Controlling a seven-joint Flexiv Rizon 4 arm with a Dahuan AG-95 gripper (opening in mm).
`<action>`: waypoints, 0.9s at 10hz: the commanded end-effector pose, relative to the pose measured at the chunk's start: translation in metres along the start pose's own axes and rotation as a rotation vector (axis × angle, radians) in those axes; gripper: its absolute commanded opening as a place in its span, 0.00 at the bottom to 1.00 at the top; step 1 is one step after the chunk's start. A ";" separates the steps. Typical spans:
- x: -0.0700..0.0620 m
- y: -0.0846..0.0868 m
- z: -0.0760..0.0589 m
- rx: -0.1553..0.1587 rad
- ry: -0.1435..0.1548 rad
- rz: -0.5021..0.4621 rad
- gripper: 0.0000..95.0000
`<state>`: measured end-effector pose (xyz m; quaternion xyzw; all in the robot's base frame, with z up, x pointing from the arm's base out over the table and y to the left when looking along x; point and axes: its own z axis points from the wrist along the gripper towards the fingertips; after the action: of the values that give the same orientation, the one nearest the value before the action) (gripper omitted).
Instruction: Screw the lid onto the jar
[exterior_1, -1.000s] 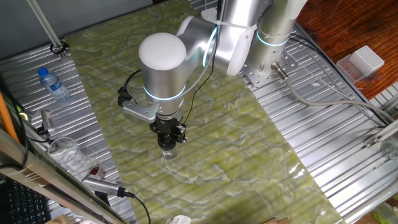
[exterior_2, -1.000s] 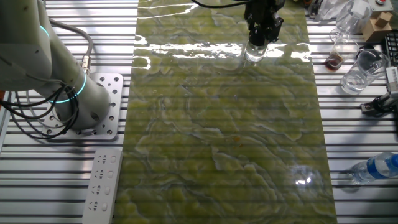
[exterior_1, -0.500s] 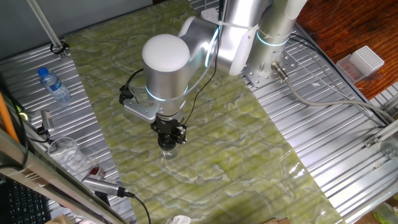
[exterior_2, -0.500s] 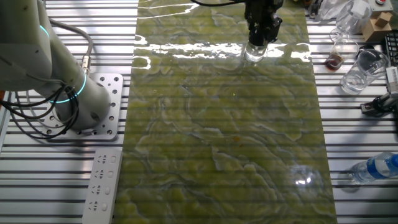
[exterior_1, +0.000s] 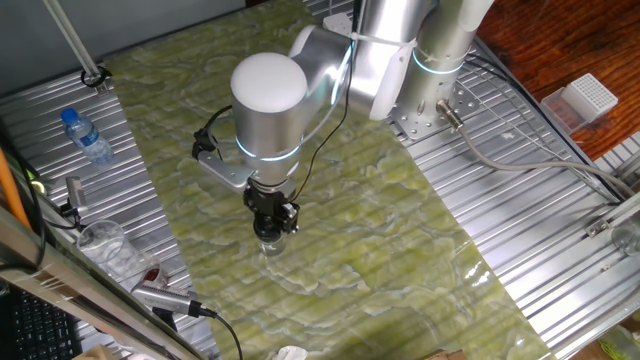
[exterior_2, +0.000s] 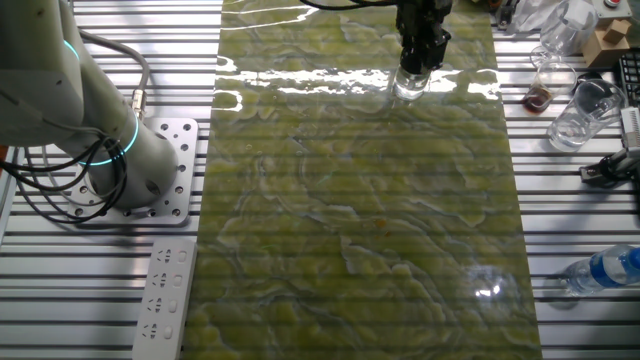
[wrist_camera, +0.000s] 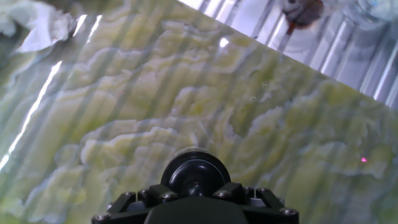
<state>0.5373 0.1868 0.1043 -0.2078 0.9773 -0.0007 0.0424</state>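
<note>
Presently the end effector (exterior_1: 271, 222) stands vertically over the jar (exterior_1: 270, 240), which sits upright on the green marbled counter (exterior_1: 380, 230) — near its edge on the side of the plastic cup (exterior_2: 585, 112) in the other fixed view. In the hand view the lid (wrist_camera: 196, 176) appears as a glossy black disc directly ahead of the fingers, seated on the jar's mouth; the fingers seem pinched on its rim, though their tips lie below the frame edge and the contact is not shown outright.

To do this step well, the axis of rotation should stay centred on the jar and plumb, so that the threads engage evenly rather than cross. Light downward pressure suffices — too much could skid the unrestrained glass across the smooth counter, and too firm a final turn would spin the jar with the lid.

Compared with the frame one second earlier, the wrist has rotated: the grey bracket (exterior_1: 222, 170) on its side has swung upward and the black cable loop sits differently, while jar and end effector keep the same place on the counter.
</note>
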 end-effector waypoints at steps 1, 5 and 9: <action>0.000 0.000 0.002 0.001 0.003 0.105 0.40; 0.000 0.000 0.002 0.004 0.002 0.246 0.20; 0.000 0.000 0.002 0.013 0.006 0.377 0.20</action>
<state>0.5381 0.1863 0.1040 -0.0360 0.9985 0.0002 0.0416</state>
